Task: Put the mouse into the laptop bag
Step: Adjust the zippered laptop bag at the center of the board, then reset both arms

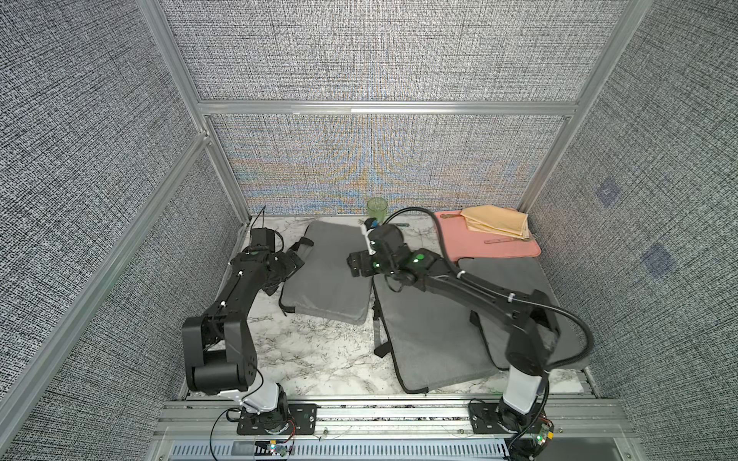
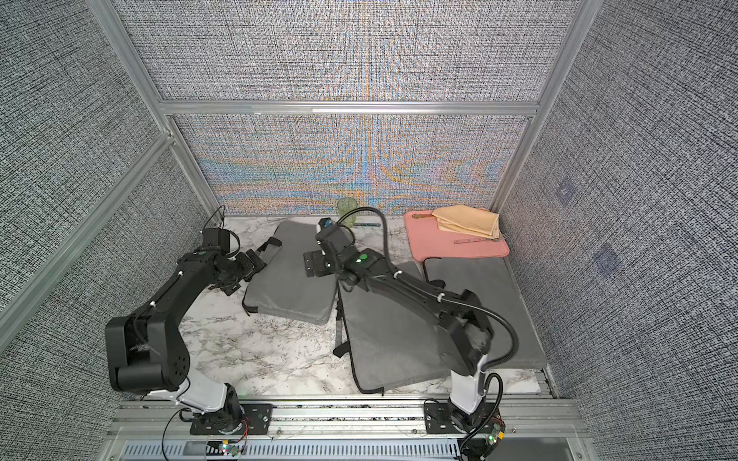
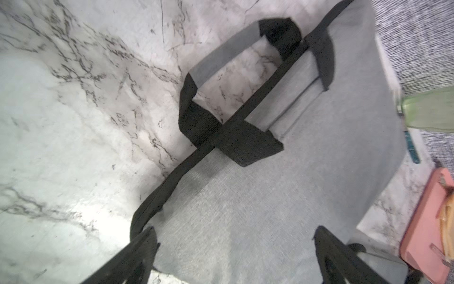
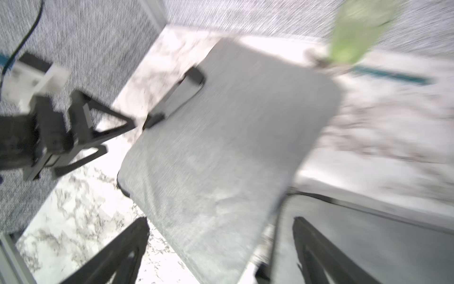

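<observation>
No mouse is in view. A padded grey laptop bag (image 1: 327,275) (image 2: 291,279) lies at the table's middle left, its black-ended handle (image 3: 221,61) pointing left. My left gripper (image 1: 293,263) (image 3: 233,236) hovers at the bag's handle edge, open, with only grey fabric between its fingers (image 3: 145,248). My right gripper (image 1: 357,265) (image 4: 221,223) hangs over the bag's right edge, open and empty; the right wrist view is blurred. That view also shows the left gripper (image 4: 118,136) beside the handle.
Two more flat grey bags lie to the right, one in the middle (image 1: 431,331), one by the right wall (image 1: 515,287). At the back stand a green cup (image 1: 377,209) and a pink mat (image 1: 491,243) bearing a folded yellow cloth (image 1: 497,221).
</observation>
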